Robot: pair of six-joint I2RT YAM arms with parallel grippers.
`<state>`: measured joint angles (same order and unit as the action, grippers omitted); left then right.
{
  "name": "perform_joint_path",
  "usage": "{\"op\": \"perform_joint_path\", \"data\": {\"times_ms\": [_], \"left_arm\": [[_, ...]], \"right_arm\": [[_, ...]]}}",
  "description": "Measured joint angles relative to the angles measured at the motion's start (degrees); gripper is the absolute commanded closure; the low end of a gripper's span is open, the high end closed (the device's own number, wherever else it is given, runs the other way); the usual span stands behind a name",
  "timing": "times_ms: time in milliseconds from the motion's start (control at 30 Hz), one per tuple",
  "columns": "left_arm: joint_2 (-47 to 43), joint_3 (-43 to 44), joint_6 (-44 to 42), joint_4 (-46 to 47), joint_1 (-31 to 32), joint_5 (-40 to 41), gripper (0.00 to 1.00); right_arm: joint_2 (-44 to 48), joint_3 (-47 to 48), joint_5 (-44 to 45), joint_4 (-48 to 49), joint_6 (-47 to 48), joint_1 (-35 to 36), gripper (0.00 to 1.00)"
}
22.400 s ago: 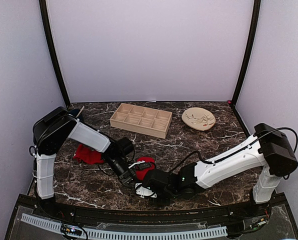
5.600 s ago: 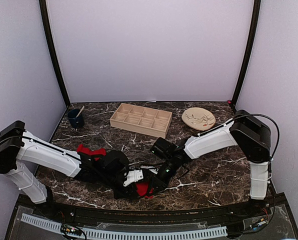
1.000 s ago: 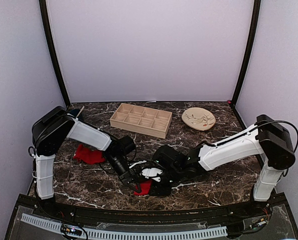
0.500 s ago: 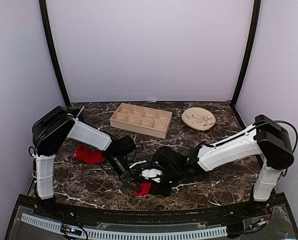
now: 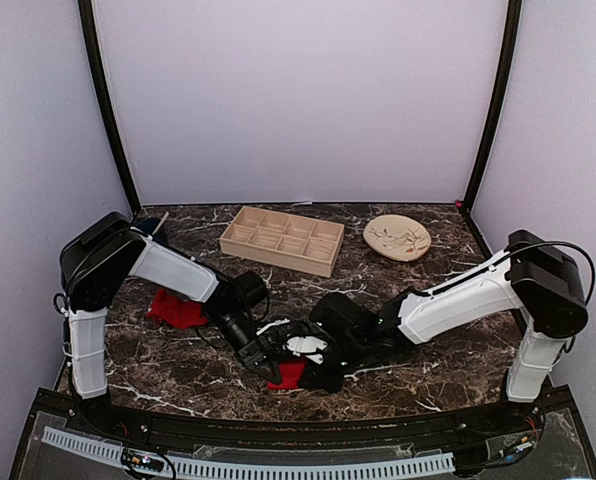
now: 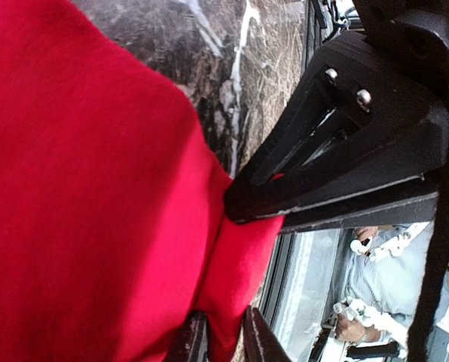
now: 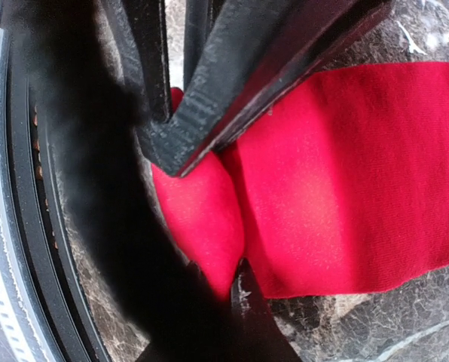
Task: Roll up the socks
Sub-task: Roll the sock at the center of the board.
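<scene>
One red sock (image 5: 288, 376) lies bunched near the table's front edge, between my two grippers. In the left wrist view it (image 6: 89, 196) fills the left side, and my left gripper (image 6: 223, 313) has its narrow tips slightly open around a fold of the fabric. My right gripper (image 7: 217, 264) pinches another fold of the same sock (image 7: 337, 173). The left gripper's black fingers (image 7: 209, 98) cross just above it. From the top view the left gripper (image 5: 266, 358) and right gripper (image 5: 313, 372) meet over the sock. A second red sock (image 5: 176, 309) lies crumpled at the left, beneath the left arm.
A wooden compartment tray (image 5: 281, 239) sits at the back centre, and a beige plate (image 5: 397, 238) to its right. A dark cup (image 5: 150, 230) peeks out behind the left arm's shoulder. The black front rail (image 5: 278, 430) runs just below the sock.
The right gripper's jaws have come together on the sock fold. Both arms have shifted only slightly, and the sock stays between the grippers at the front edge.
</scene>
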<state>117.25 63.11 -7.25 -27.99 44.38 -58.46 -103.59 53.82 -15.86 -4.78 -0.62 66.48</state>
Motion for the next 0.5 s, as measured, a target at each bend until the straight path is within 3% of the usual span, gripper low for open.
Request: {"op": "perform_joint_path", "data": {"times_ms": [500], "left_arm": [[-3.0, -1.0, 3.8, 0.6, -1.4, 5.3, 0.74]], "right_arm": [[0.5, -2.4, 0.0, 4.8, -1.2, -0.8, 0.92]]}}
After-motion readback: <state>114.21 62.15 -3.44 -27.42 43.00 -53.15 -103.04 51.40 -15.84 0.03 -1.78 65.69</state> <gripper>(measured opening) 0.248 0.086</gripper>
